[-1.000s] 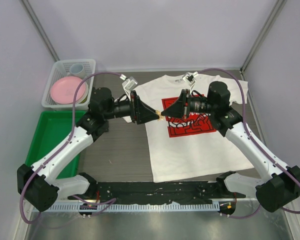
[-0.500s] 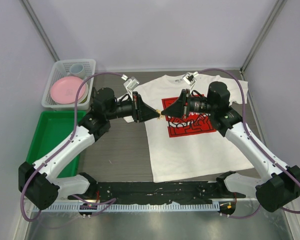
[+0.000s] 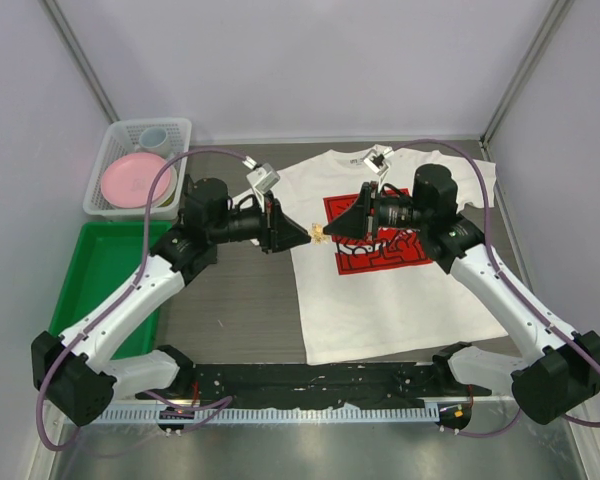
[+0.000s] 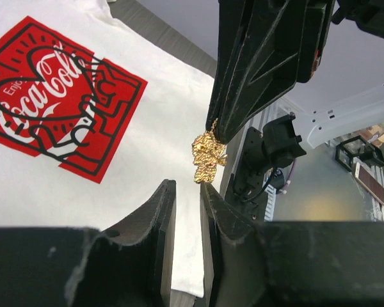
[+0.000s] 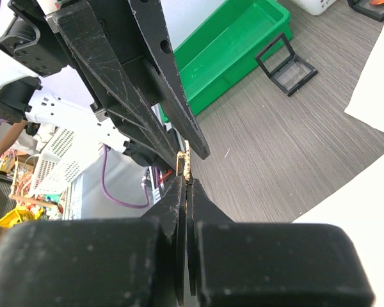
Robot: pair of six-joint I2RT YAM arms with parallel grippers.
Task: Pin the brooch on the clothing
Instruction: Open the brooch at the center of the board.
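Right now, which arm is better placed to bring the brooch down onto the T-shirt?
The right: the right gripper is shut on the gold brooch above the Coca-Cola T-shirt; the left gripper is open, holding nothing.

The white-and-black left arm (image 3: 130,300) rises from the near left corner of the grey wood-grain table (image 3: 240,300), bends at its elbow and turns inward. The white-and-black right arm (image 3: 500,290) mirrors it from the near right corner. Both wrists lie level above the table's middle, so the black left hand (image 3: 304,236) and black right hand (image 3: 334,233) point tip to tip, near but apart. The right hand's fingers are pressed together on a small gold brooch (image 4: 207,157). The left hand's fingers (image 4: 160,217) seem a narrow slit apart, gripping nothing.
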